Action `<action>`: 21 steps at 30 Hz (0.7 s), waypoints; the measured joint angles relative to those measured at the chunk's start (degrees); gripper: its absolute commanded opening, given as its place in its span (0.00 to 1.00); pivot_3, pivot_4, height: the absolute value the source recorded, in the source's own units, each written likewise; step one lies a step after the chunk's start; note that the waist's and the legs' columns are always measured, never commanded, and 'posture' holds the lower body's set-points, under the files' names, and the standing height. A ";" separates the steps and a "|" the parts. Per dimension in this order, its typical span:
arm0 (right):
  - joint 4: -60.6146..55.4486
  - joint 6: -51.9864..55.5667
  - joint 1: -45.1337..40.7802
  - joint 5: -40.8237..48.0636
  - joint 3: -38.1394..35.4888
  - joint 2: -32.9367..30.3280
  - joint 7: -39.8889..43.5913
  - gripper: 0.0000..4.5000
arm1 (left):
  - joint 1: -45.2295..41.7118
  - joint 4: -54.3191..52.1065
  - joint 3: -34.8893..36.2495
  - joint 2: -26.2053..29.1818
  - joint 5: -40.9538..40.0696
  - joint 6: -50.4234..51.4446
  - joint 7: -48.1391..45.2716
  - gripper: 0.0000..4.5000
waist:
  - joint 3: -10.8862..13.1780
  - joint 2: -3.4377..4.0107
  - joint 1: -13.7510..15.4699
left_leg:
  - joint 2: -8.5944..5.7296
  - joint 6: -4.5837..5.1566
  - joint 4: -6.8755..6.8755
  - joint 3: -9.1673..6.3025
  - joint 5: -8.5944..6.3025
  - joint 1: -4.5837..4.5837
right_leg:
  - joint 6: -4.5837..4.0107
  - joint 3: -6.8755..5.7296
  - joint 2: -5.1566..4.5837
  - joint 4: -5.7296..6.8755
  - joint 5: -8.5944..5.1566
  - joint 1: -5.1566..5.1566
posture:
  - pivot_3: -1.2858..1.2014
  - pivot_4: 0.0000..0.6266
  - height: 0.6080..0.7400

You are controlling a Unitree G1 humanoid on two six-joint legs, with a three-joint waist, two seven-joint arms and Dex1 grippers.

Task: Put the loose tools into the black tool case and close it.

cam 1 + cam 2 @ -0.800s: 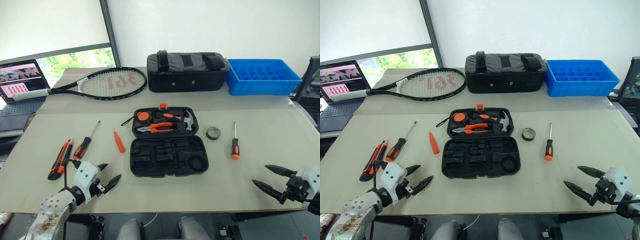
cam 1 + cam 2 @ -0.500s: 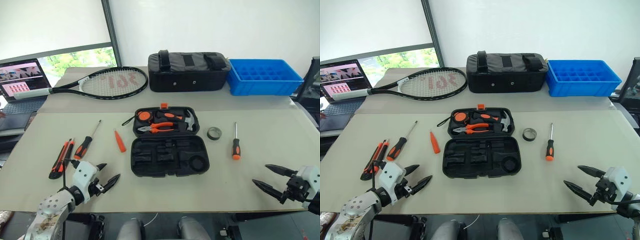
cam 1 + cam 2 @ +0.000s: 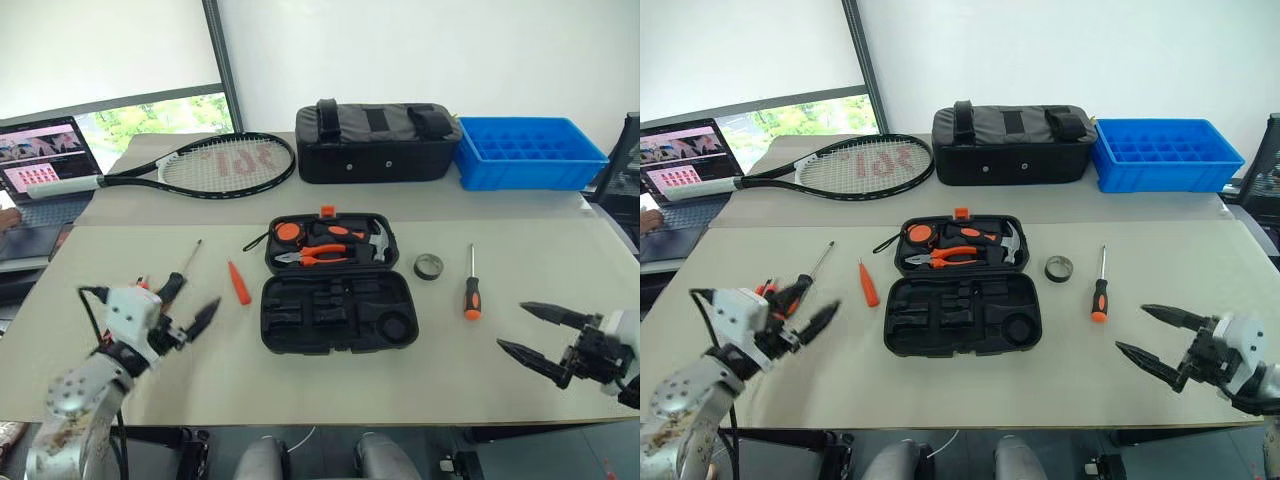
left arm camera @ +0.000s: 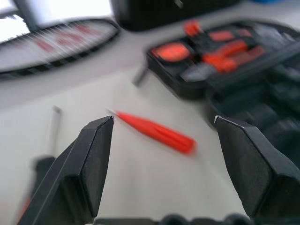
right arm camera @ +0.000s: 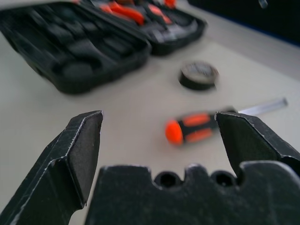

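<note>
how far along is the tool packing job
Barely started. The black tool case lies open, its near half's slots empty. Both the left gripper and right gripper are open and hold nothing. The orange pointed piece, tape roll and screwdriver lie loose on the table.

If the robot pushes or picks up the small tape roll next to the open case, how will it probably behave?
The tape roll lies flat on the table, so a push would probably slide it, not roll it. It looks small and hollow, so likely light. Its low, round rim may slip from the fingers unless they close across it.
</note>
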 measured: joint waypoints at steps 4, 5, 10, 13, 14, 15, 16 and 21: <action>-6.97 5.13 -2.52 3.01 1.21 0.01 -0.92 0.98 | -3.98 1.33 0.63 0.42 0.21 5.44 4.64 0.82 | -0.03 -0.01 0.01 | -0.03 0.00 0.06 -0.09 0.00 0.02 | -0.06 -0.04 0.00 -0.01 0.05 -0.03 | 0.52 0.24 0.75; -8.94 6.55 -3.70 3.29 2.05 0.18 -1.29 0.98 | -5.00 2.32 0.46 1.21 0.36 8.19 5.87 0.82 | -0.04 -0.04 -0.01 | -0.02 0.00 0.06 -0.12 0.00 0.04 | -0.06 -0.07 0.02 0.00 0.06 -0.06 | 0.52 0.24 0.75; -15.14 10.28 -5.10 5.33 3.49 0.71 -2.78 0.98 | -8.42 5.48 0.34 2.39 1.08 16.25 10.24 0.82 | -0.08 -0.02 0.32 | -0.04 -0.01 0.05 -0.26 0.00 -0.01 | -0.19 -0.23 0.01 -0.03 0.13 -0.12 | 0.52 0.24 0.75; -16.94 10.91 -4.85 5.33 3.72 0.71 -2.73 0.98 | -9.86 7.52 0.34 2.44 2.15 19.12 12.39 0.82 | -0.15 -0.02 0.62 | -0.05 0.00 0.04 -0.28 0.00 -0.02 | -0.20 -0.25 0.00 -0.05 0.13 -0.12 | 0.52 0.24 0.75; -17.30 10.93 -4.64 5.29 3.72 0.70 -2.53 0.98 | -10.07 8.37 0.34 2.45 2.46 19.77 12.76 0.82 | -0.18 -0.01 0.71 | -0.05 -0.01 0.04 -0.28 0.00 -0.01 | -0.20 -0.25 0.00 -0.05 0.13 -0.12 | 0.52 0.24 0.75; -17.79 11.08 -4.27 5.27 3.71 0.67 -2.41 0.98 | -10.33 9.08 0.13 2.54 2.62 20.62 12.79 0.82 | -0.21 0.01 0.79 | -0.05 -0.01 0.04 -0.28 0.00 -0.01 | -0.20 -0.25 0.00 -0.05 0.13 -0.12 | 0.52 0.24 0.75; -18.14 11.27 -4.14 5.25 3.72 0.67 -2.37 0.98 | -10.69 9.94 -0.18 2.60 2.65 21.31 12.69 0.82 | -0.21 0.02 0.86 | -0.05 -0.01 0.04 -0.28 0.00 -0.01 | -0.20 -0.25 0.00 -0.04 0.13 -0.12 | 0.52 0.24 0.75; -19.47 11.98 -4.10 5.23 3.72 0.62 -2.62 0.98 | -12.75 12.57 -2.45 2.79 2.92 24.80 12.22 0.82 | -0.24 0.04 1.11 | -0.05 -0.01 0.04 -0.27 0.00 0.01 | -0.21 -0.24 0.02 -0.02 0.14 -0.13 | 0.52 0.24 0.75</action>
